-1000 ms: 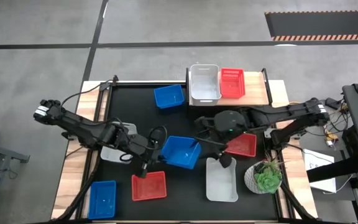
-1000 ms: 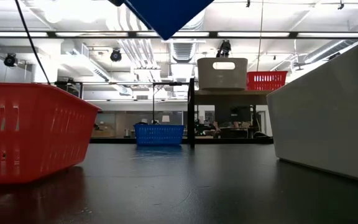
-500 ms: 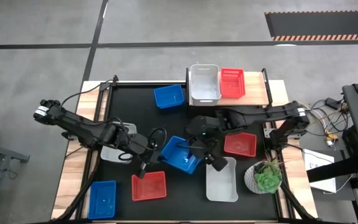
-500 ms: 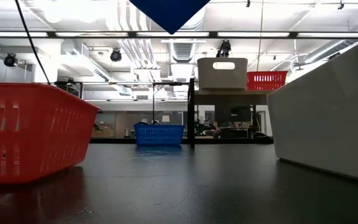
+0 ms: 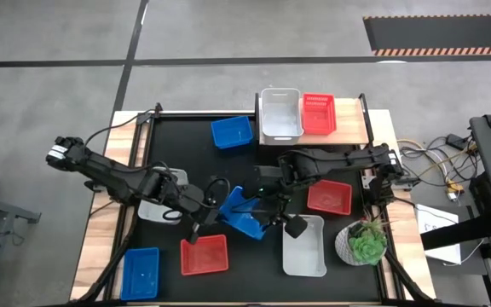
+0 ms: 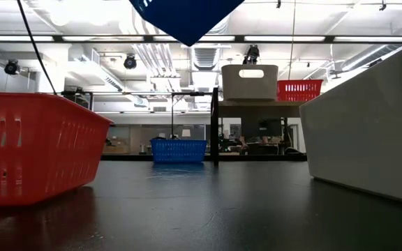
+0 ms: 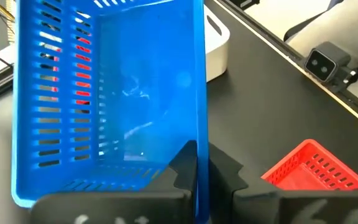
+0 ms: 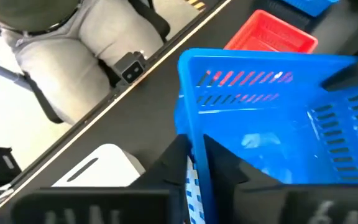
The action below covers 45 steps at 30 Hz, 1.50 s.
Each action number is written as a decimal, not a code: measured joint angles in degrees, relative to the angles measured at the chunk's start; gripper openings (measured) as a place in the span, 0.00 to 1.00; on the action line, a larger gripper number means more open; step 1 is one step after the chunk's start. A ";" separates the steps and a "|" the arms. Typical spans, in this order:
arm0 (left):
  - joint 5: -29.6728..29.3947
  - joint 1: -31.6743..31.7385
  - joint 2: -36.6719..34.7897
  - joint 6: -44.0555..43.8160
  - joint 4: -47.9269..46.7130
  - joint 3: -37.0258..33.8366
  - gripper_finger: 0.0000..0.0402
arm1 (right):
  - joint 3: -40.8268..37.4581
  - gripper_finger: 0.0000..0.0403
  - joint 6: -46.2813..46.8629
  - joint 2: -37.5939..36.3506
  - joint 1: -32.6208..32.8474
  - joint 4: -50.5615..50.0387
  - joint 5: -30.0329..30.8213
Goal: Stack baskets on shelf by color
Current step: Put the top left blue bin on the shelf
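Both arms meet mid-table, and the blue basket (image 5: 244,213) hangs between them, tilted, clear of the black tabletop (image 5: 186,162). The left gripper (image 7: 204,171) pinches one wall of it with its fingers closed tight; the right gripper (image 8: 194,163) straddles the opposite wall, its fingers narrowed onto the rim. In the low view only the basket's corner shows, high overhead. Up at twelve o'clock sits the shelf (image 5: 348,128), carrying a white basket (image 5: 280,115) and a red basket (image 5: 318,113) side by side. Another blue one (image 5: 231,132) rests just left of the shelf. At six o'clock lie a red bin (image 5: 205,255) and a white bin (image 5: 304,247).
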 joint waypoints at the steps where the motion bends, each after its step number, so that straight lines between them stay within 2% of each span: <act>1: -0.09 0.01 -0.08 0.04 0.00 0.00 0.01 | -0.03 0.04 -0.35 0.03 0.00 -0.05 0.04; 11: -0.13 0.02 -1.79 2.47 0.09 0.35 0.31 | -0.15 0.02 -0.59 -0.78 -0.03 -2.06 0.75; 15: -1.95 0.07 -4.65 5.23 1.07 0.35 0.37 | -0.20 0.02 -0.86 -1.57 -0.04 -4.09 1.11; 19: -6.64 0.05 -8.16 8.60 1.76 0.37 0.39 | -0.20 0.02 -1.61 -3.36 -0.04 -4.70 2.35; 22: -9.21 0.11 -11.32 11.55 3.94 0.34 0.39 | -0.26 0.02 -1.96 -5.72 -0.04 -6.31 6.97; 27: -9.49 0.11 -15.88 17.23 10.89 0.04 0.39 | -0.51 0.02 -3.14 -11.23 -0.59 -9.70 15.63; 32: -9.47 0.09 -18.07 17.45 15.69 -0.07 0.39 | -2.27 0.02 -1.03 -18.74 -3.73 -9.30 19.83; 42: -9.23 0.04 -17.33 16.37 17.28 -1.65 0.39 | -13.67 0.02 8.01 -33.97 -10.26 -8.47 34.51; 45: -9.19 0.04 -16.65 16.35 17.35 -1.70 0.39 | -18.36 0.02 8.36 -38.19 -11.38 -7.95 41.22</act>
